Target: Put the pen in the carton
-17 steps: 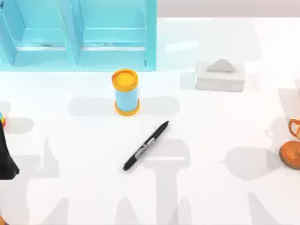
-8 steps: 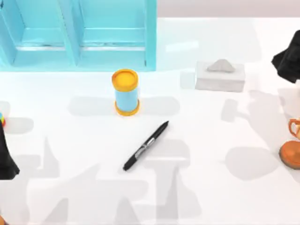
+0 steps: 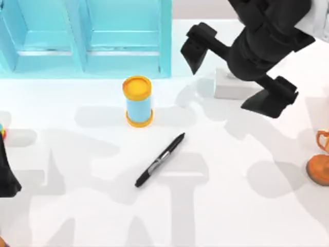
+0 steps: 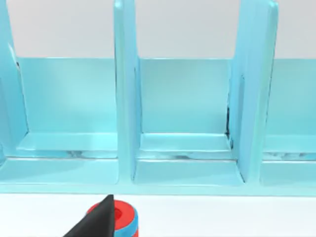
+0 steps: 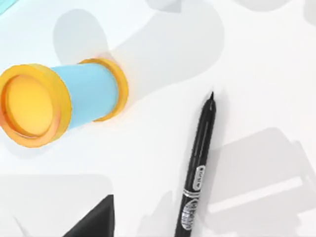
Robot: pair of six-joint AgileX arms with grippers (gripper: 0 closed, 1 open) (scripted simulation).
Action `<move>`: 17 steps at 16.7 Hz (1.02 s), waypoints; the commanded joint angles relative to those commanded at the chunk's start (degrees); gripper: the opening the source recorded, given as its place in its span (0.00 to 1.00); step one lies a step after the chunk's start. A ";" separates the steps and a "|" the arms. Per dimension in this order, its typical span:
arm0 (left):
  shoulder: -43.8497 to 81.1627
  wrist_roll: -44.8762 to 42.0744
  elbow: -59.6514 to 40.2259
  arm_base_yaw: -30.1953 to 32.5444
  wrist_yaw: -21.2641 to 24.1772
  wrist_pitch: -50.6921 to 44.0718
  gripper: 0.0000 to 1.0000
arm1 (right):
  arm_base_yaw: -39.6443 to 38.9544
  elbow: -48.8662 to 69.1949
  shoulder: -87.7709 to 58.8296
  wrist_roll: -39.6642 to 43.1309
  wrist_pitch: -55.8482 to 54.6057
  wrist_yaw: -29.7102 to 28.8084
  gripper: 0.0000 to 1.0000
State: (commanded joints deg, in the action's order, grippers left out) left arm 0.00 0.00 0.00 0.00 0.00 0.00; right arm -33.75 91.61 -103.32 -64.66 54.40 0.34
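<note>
The right gripper [image 3: 239,72], jaws spread wide and empty, hangs above the table at about two o'clock from the pen [image 3: 160,160], so this looks like the approach; next it must drop over the pen's mid-band and align across its diagonal. The carton [image 3: 85,38] waits at eleven o'clock, with the blue-and-orange cylinder [image 3: 138,101] standing between. The left arm [image 3: 6,172] is parked at nine o'clock.

Rendered tabletop test scene, not real room. Plain white table [image 3: 231,206], flat featureless surface, hard-edged shadows. Turquoise shelf unit [image 3: 87,38] with open compartments at back. Scattered props: blue-and-orange cylinder [image 3: 138,101], black pen [image 3: 160,160], grey box [image 3: 231,87].
</note>
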 joint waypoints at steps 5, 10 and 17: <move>0.00 0.00 0.00 0.00 0.00 0.00 1.00 | -6.43 17.49 -20.24 -12.30 10.44 -0.02 1.00; 0.00 0.00 0.00 0.00 0.00 0.00 1.00 | -9.23 25.09 -29.30 -17.61 15.00 -0.08 1.00; 0.00 0.00 0.00 0.00 0.00 0.00 1.00 | -9.18 24.26 -29.17 -17.80 14.29 -0.13 1.00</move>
State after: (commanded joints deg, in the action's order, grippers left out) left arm 0.00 0.00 0.00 0.00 0.00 0.00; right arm -42.93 115.87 -132.49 -82.45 68.69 0.21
